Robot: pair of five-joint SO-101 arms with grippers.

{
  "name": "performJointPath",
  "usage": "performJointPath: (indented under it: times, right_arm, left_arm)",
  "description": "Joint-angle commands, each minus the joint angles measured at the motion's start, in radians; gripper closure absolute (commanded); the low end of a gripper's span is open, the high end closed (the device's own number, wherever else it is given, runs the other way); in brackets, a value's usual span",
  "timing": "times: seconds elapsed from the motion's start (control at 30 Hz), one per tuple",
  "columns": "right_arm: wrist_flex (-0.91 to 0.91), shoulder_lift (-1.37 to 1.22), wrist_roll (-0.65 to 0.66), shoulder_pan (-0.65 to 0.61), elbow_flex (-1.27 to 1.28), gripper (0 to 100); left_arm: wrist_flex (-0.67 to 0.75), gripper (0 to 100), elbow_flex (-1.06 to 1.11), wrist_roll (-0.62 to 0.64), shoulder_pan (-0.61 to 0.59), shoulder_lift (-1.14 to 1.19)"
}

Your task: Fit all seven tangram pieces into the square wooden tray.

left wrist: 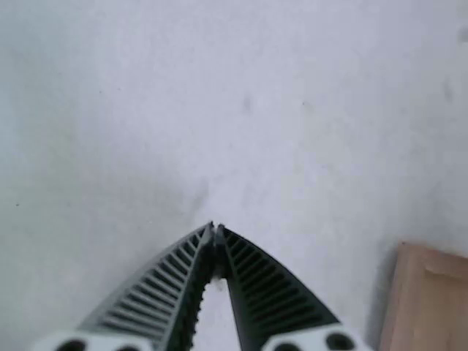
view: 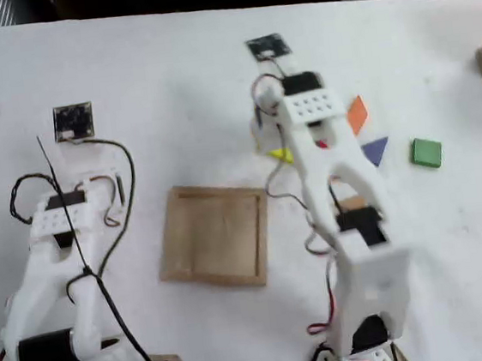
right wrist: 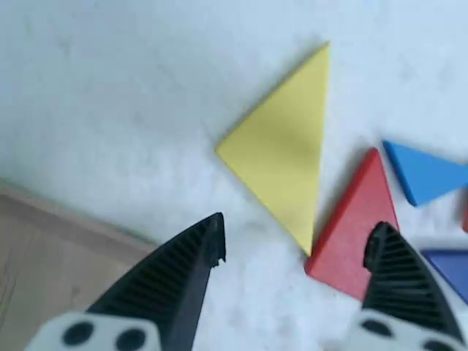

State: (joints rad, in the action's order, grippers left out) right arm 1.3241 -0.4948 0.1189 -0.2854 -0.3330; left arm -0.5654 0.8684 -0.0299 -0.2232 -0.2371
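From the high view, the square wooden tray [view: 214, 235] lies between the arms, and the orange piece [view: 357, 115] and green square [view: 426, 152] lie outside it.

In the left wrist view, the left gripper [left wrist: 215, 230] is closed tip to tip, holding nothing.

In the right wrist view, the right gripper [right wrist: 296, 238] gapes wide and holds nothing, over the yellow triangle [right wrist: 285, 153] and red triangle [right wrist: 355, 234].

Bright, diffuse light. White tabletop [view: 168, 59] glares pale, almost washed out. Shadows soft and faint: thin one along wooden tray [left wrist: 431, 300] edge, another beside right arm [view: 336, 179].
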Motion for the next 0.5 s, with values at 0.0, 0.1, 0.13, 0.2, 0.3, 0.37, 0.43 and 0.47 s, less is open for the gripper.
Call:
performJointPath:
  times: [0.0,0.1,0.13,0.2,0.3,0.37,0.43,0.47]
  right_arm:
    - [0.041,-0.182,-0.006,-0.021,-0.295,68.2]
    - [0.082,-0.352,-0.006,-0.016,-0.499,68.2]
    - [0.096,-0.404,-0.006,-0.016,-0.559,68.2]
    - [0.128,-0.512,-0.002,-0.016,-0.674,68.2]
    - [0.183,-0.644,0.002,-0.012,-0.836,68.2]
    - [0.232,-0.71,0.002,-0.005,-0.948,68.2]
    - [0.28,-0.765,0.002,-0.004,-1.048,68.2]
    - [0.302,-0.785,0.002,-0.004,-1.089,68.2]
  left_arm:
    - [0.021,98,-0.031,-0.009,-0.012,-0.048]
    - [0.021,98,-0.031,-0.009,-0.012,-0.048]
    - [0.021,98,-0.031,-0.009,-0.012,-0.048]
    - [0.021,98,-0.031,-0.009,-0.012,-0.048]
    - [0.021,98,-0.031,-0.009,-0.012,-0.048]
    - [0.021,98,-0.031,-0.009,-0.012,-0.048]
    - [0.021,98,-0.031,-0.009,-0.012,-0.048]
    - [0.021,98,-0.031,-0.009,-0.012,-0.048]
